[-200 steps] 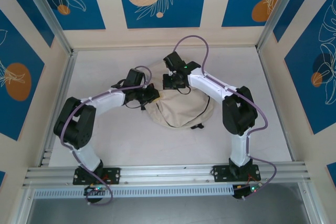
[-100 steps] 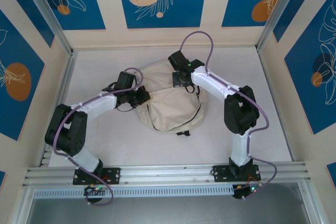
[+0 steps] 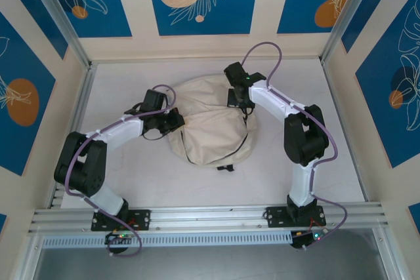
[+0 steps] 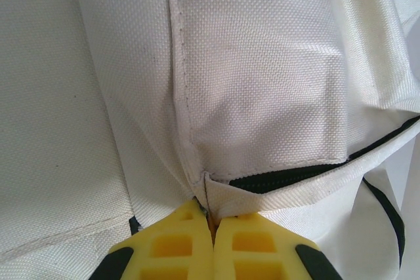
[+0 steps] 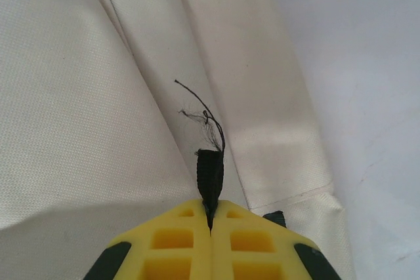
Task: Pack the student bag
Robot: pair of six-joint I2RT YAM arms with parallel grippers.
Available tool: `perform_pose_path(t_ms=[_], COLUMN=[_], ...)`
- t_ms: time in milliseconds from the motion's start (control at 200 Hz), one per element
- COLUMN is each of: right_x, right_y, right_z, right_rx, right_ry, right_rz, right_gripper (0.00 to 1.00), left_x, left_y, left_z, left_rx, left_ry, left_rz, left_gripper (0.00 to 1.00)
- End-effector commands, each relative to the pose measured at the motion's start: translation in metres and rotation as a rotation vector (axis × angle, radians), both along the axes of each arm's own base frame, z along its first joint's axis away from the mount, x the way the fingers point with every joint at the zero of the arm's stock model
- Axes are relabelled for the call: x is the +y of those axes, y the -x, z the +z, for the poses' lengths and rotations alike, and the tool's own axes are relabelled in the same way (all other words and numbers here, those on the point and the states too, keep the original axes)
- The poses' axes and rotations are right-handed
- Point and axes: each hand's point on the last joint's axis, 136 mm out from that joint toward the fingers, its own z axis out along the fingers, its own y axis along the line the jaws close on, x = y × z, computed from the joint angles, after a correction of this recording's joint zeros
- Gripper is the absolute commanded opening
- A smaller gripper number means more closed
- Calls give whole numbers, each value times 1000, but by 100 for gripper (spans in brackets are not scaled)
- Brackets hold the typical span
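Cream bag (image 3: pixel 210 129) lies slumped on its side at centre of the white table (image 3: pixel 131 175) in the top view, a bit above the middle of the frame, black zip line curving across its lower right part, small black bit poking out at its bottom edge. Left gripper (image 3: pixel 176 121) sits at the bag's left edge, right gripper (image 3: pixel 239 100) at its upper right edge, both touching the fabric.

Left wrist view: bag (image 4: pixel 262 63) cloth close up, seam running top to bottom, black zip (image 4: pixel 289 178) opening at centre right. Left gripper (image 4: pixel 211 218) at bottom centre, yellow fingers pressed together, pinching a fold of the cloth right by the zip end.

Right wrist view: bag (image 5: pixel 79 96) covers left and centre, table (image 5: pixel 367 63) at right. Right gripper (image 5: pixel 211 211) at bottom centre, fingers pressed together on a short black tab (image 5: pixel 210 175) of the bag, frayed thread (image 5: pixel 203 113) sticking up from the tab
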Motion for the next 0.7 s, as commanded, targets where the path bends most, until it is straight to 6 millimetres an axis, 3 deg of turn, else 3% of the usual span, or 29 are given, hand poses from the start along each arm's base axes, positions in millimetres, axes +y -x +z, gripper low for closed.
perform_pose_path(t_ms=[0, 140, 265, 440, 515, 585, 635, 695], right_x=[-33, -11, 37, 57, 60, 62, 61, 59], right_y=[2, -6, -20, -34, -37, -35, -31, -25], right_z=[-16, -4, 17, 6, 7, 15, 27, 44], right_rx=[47, 21, -15, 10, 8, -7, -33, -70], right_ry=[40, -86, -317, -339, -350, -358, -362, -371], right_rz=[-115, -47, 114, 142, 147, 163, 182, 196], right_gripper=[0, 0, 0, 0, 0, 0, 7, 24], left_x=[39, 39, 42, 45, 47, 51, 55, 62], left_y=[9, -8, -31, -49, -53, -53, -51, -48], left_z=[-18, -9, 1, 0, 3, 11, 20, 34], left_rx=[82, 51, 20, 2, -3, -17, -33, -58], left_ry=[-113, -110, -90, -80, -83, -97, -116, -148], left_rz=[79, 81, 99, 102, 103, 105, 107, 110], left_gripper=[0, 0, 0, 0, 7, 21, 32, 47])
